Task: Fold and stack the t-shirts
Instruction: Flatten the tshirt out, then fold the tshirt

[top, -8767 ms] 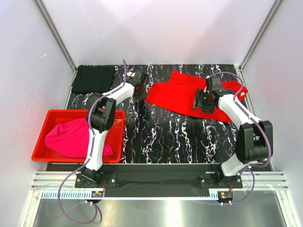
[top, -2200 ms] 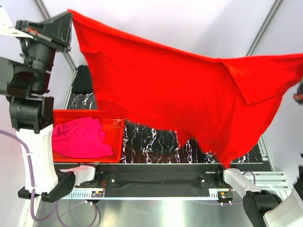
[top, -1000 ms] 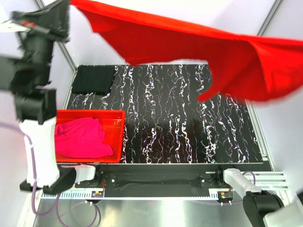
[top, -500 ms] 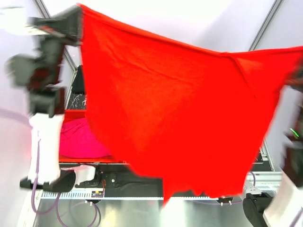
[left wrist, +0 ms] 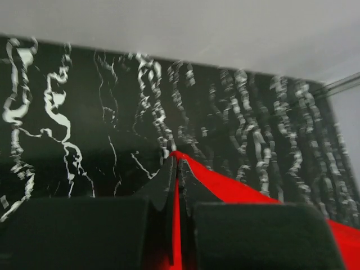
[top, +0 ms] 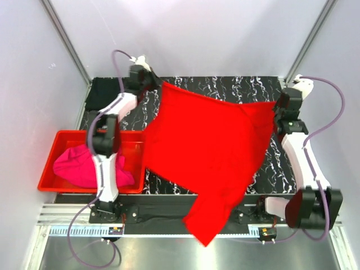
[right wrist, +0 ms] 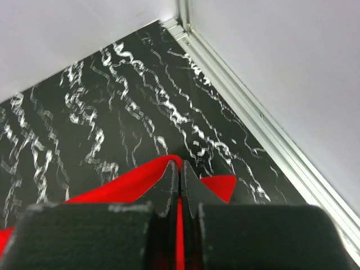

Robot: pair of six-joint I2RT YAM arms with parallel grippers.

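The bright red t-shirt hangs spread between both arms over the marbled table, its lower end trailing past the near edge. My left gripper is shut on its top left corner; the wrist view shows red cloth pinched between the fingers of the left gripper. My right gripper is shut on the top right corner, with red cloth clamped in the right gripper. A black t-shirt lies folded at the back left. The magenta t-shirt sits crumpled in the bin.
A red plastic bin stands at the left edge of the black marbled table. White walls and metal corner posts enclose the back and sides. An aluminium rail runs along the table's right edge.
Both arms have dropped from high near the camera down to the back of the table, carrying the red t-shirt; it now hangs lower, spread and sloping toward the near edge.
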